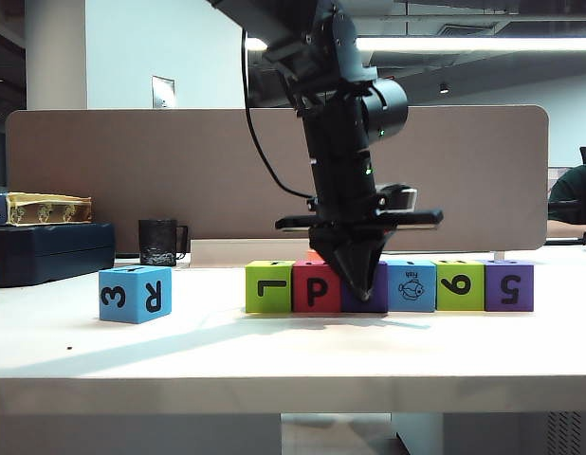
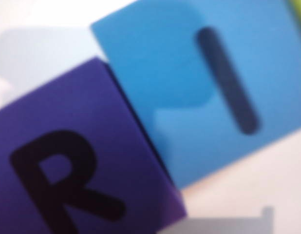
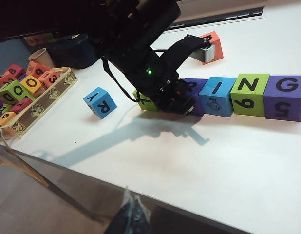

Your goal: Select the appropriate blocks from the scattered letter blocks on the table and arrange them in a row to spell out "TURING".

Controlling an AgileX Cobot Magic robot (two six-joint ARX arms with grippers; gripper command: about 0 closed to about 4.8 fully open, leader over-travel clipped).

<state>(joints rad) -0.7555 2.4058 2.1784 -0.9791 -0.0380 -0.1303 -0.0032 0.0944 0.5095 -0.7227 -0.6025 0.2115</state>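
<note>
Left end effector (image 1: 362,282) points down at the block row on the tabletop (image 1: 274,351), fingers drawn together, tip against the purple R block (image 2: 67,161); no block seen gripped. Row fronts read: lime block (image 1: 268,287) "1", red block (image 1: 316,287) "P", fish block (image 1: 412,285), lime "6" (image 1: 460,285), purple "5" (image 1: 508,285). Tops read R, I, N, G. Blue block (image 1: 135,294) "3", "R" stands well apart. Right end effector not visible.

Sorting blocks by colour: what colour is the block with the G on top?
Purple; the G block shows best in the right wrist view.
</note>
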